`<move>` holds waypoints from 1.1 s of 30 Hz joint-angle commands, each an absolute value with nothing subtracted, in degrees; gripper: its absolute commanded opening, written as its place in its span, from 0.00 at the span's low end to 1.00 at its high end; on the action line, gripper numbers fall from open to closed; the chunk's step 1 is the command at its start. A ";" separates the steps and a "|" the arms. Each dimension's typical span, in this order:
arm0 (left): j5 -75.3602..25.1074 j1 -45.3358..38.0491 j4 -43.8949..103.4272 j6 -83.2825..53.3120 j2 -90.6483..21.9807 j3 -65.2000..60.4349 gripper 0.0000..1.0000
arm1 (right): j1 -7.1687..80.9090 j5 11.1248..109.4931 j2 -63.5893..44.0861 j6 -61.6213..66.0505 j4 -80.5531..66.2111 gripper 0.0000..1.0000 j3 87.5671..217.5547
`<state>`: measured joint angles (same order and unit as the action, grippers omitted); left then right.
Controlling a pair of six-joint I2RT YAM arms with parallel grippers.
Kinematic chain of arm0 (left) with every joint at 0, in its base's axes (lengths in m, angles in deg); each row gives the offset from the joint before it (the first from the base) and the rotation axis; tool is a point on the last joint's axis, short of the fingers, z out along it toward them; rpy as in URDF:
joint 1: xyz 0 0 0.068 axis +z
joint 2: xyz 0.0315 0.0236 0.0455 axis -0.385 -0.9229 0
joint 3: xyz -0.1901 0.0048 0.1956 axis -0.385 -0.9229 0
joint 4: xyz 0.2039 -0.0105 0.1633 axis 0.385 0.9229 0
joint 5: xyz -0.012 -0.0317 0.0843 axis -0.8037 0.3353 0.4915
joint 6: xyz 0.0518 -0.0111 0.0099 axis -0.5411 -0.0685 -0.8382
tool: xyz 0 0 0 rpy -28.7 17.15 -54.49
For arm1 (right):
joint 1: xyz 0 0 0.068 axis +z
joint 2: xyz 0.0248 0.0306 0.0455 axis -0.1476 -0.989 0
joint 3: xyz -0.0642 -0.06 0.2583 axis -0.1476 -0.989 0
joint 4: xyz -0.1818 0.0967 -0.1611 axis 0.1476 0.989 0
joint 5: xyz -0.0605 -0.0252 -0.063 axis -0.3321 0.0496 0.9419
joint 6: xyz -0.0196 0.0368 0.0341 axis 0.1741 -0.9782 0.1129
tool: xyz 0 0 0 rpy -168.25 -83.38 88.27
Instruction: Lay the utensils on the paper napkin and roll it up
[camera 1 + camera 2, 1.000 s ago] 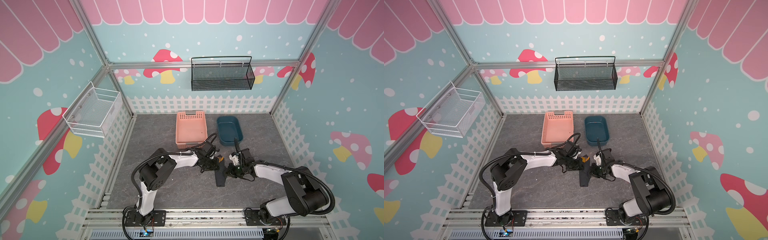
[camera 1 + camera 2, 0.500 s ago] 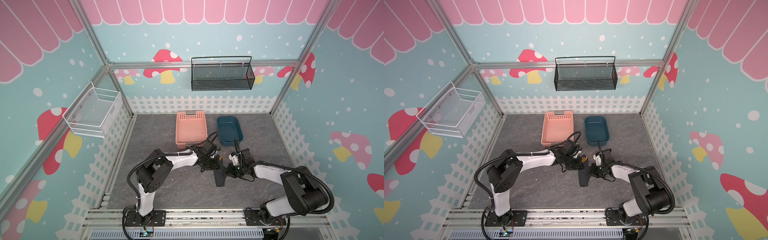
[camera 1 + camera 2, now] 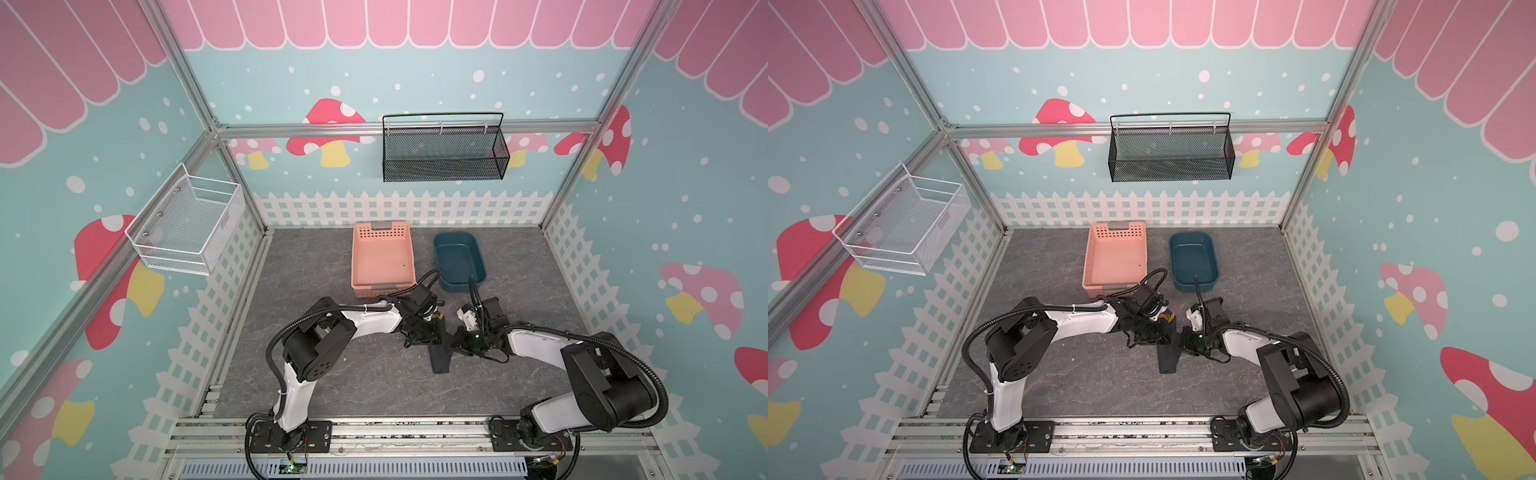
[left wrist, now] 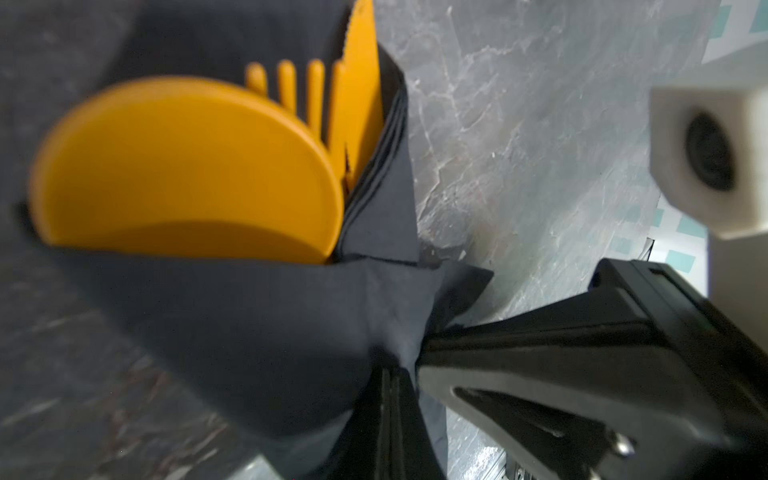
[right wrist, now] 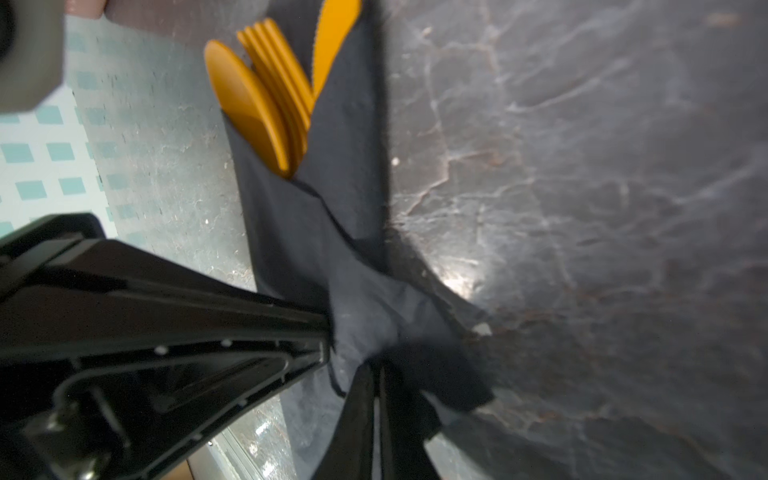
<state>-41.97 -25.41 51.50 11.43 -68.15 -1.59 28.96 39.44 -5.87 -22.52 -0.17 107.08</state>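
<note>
The black paper napkin (image 3: 439,360) (image 3: 1168,359) lies on the grey floor, wrapped around the orange utensils. Their tips (image 3: 436,317) stick out of its far end. The left wrist view shows the spoon bowl (image 4: 187,166), the fork tines (image 4: 299,83) and the knife (image 4: 361,62) inside the napkin (image 4: 249,324). My left gripper (image 4: 388,395) (image 3: 434,338) is shut on a bunched fold at the roll's side. My right gripper (image 5: 376,386) (image 3: 455,344) pinches the napkin (image 5: 374,307) from the opposite side, its tips almost touching the left gripper's fingers (image 5: 291,332).
A pink basket (image 3: 382,286) and a dark blue tub (image 3: 459,286) stand just behind the arms. A black mesh basket (image 3: 442,153) hangs on the back wall. A white wire basket (image 3: 187,224) hangs on the left wall.
Both grippers stay at the napkin roll. The left arm's elbow has shifted slightly; the roll has hardly moved.
</note>
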 commanded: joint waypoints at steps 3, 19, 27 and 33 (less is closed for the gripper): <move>-41.24 -25.53 53.41 10.42 -69.61 -0.99 0.05 | 28.72 40.71 -3.44 -22.07 5.24 0.18 109.30; -41.07 -25.52 53.86 10.42 -69.53 -0.55 0.05 | 28.79 35.64 -8.01 -21.01 2.37 0.28 110.13; -41.06 -25.56 53.85 10.52 -69.09 -0.20 0.05 | 28.71 36.42 -11.11 -20.25 2.20 0.25 109.93; -41.02 -25.52 53.85 10.54 -69.08 0.15 0.05 | 28.79 39.13 -11.42 -20.00 4.00 0.23 109.68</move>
<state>-41.47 -25.38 52.82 11.24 -68.24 -1.20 28.67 34.70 -9.59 -21.21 1.34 109.98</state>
